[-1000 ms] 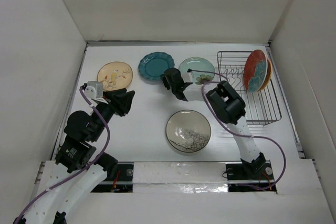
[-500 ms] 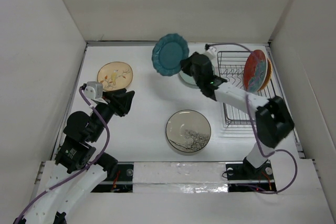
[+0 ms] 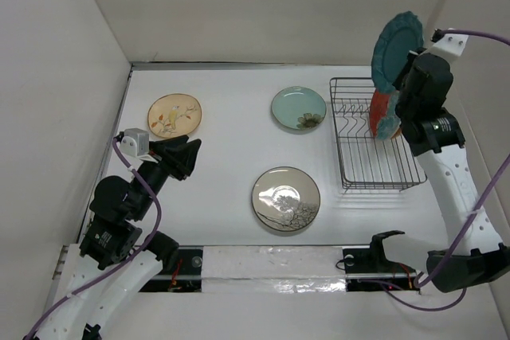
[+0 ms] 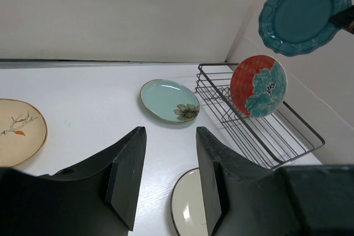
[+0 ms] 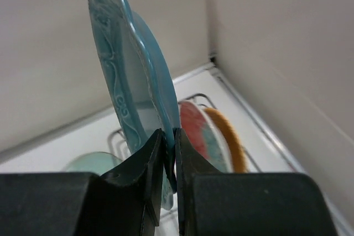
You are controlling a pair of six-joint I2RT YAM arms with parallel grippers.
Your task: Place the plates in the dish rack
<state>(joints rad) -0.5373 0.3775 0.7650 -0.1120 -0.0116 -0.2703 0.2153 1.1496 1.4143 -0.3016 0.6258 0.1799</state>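
Right jaws: closed on your dark teal scalloped plate (image 3: 396, 49), above the black wire rack (image 3: 381, 187).
Left jaws: you see them part open, empty.

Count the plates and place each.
6: tan floral plate, pale green plate, cream plate on the table; red-and-blue plate, orange plate upright in the dish rack; teal plate in the right gripper.

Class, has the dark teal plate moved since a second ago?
Yes. The dark teal plate went rightward, from beside the pale green plate to above the dish rack, clamped in the right gripper.
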